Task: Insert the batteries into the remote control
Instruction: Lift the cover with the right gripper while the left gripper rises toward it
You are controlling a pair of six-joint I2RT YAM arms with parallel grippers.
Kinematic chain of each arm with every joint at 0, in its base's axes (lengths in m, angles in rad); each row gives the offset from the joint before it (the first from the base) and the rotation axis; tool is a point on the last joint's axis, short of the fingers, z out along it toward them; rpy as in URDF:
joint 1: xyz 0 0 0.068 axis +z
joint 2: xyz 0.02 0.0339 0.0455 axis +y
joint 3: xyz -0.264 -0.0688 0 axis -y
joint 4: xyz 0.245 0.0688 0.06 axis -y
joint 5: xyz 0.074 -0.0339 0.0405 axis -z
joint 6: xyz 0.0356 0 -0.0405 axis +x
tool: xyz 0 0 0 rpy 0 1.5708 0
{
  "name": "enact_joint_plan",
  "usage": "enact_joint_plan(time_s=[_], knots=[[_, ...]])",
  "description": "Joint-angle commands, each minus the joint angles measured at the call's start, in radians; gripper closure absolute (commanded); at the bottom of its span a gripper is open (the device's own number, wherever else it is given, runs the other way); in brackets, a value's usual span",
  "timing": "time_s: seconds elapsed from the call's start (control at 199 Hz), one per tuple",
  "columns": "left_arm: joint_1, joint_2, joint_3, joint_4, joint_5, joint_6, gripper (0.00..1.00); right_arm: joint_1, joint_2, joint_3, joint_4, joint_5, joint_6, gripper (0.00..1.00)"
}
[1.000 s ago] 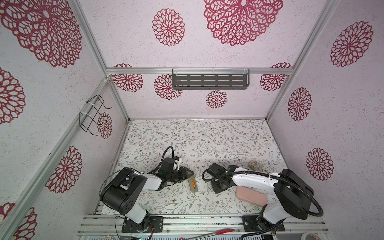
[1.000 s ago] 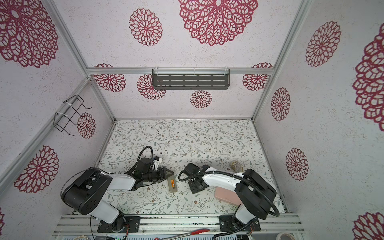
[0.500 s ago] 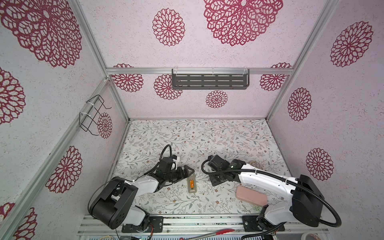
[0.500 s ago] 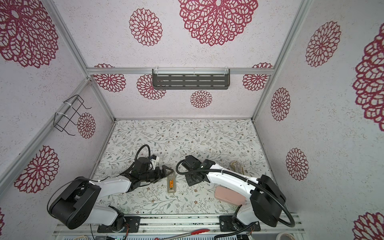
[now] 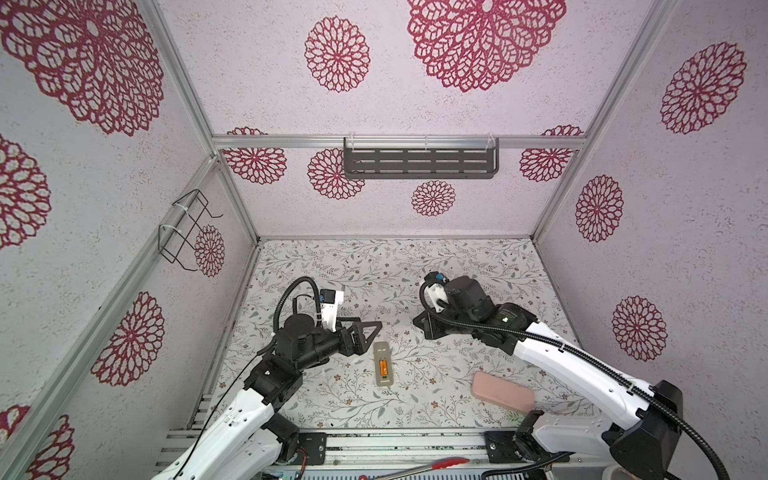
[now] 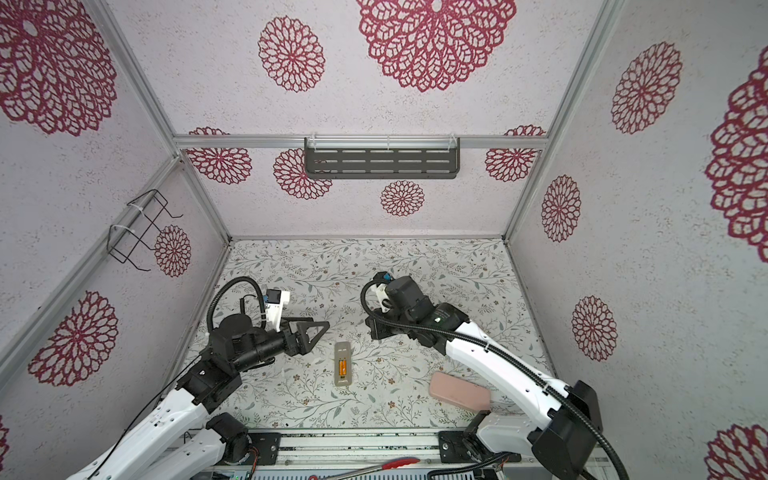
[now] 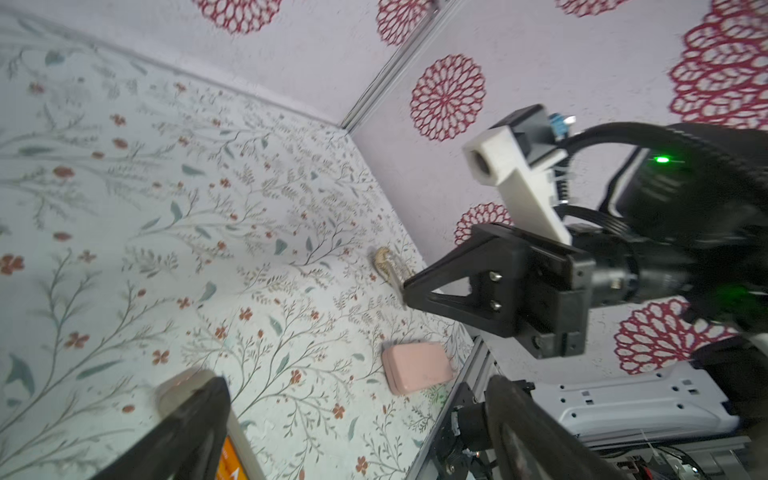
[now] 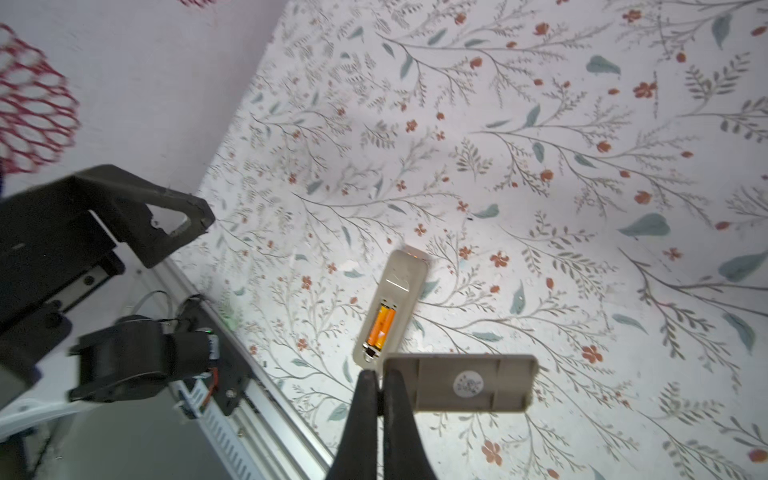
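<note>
Pink pad [image 5: 503, 392] beside right arm [image 5: 557, 358] | beige cover [image 8: 494, 384] hides remote control [image 8: 401, 282] corner

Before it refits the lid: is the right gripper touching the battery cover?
Touching. The right wrist view shows the right gripper shut on the battery cover, with both jaws pinching one short edge of it.

The floral tabletop [image 5: 374, 266] bears the remote control [image 5: 381, 351] and a pink pad [image 5: 503, 392].
</note>
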Motion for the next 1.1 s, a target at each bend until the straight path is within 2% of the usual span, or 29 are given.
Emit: enact_joint_plan(time_s=[0.0, 0.1, 0.241, 0.436, 0.577, 0.858, 1.028, 1.094], knots=[[-0.038, 0.006, 0.090, -0.136, -0.042, 0.132, 0.02, -0.087, -0.064, 0.002, 0.232, -0.257, 0.124, 0.96], [-0.076, 0.048, 0.189, -0.212, -0.081, 0.246, 0.02, -0.155, -0.085, -0.030, 0.364, -0.370, 0.219, 0.96], [-0.102, 0.132, 0.282, -0.223, -0.118, 0.374, 0.02, -0.198, -0.088, -0.092, 0.593, -0.493, 0.381, 0.97], [-0.139, 0.235, 0.370, -0.192, -0.156, 0.499, 0.00, -0.209, -0.079, -0.142, 0.817, -0.569, 0.542, 0.99], [-0.158, 0.297, 0.410, -0.167, -0.167, 0.555, 0.07, -0.211, -0.063, -0.151, 0.935, -0.612, 0.626, 0.99], [-0.178, 0.366, 0.474, -0.139, -0.116, 0.605, 0.14, -0.219, -0.038, -0.191, 1.122, -0.646, 0.788, 0.99], [-0.178, 0.382, 0.489, -0.133, -0.125, 0.627, 0.14, -0.221, -0.039, -0.182, 1.096, -0.654, 0.783, 0.99], [-0.172, 0.384, 0.486, -0.135, -0.141, 0.625, 0.17, -0.222, -0.045, -0.187, 1.058, -0.646, 0.760, 0.99]])
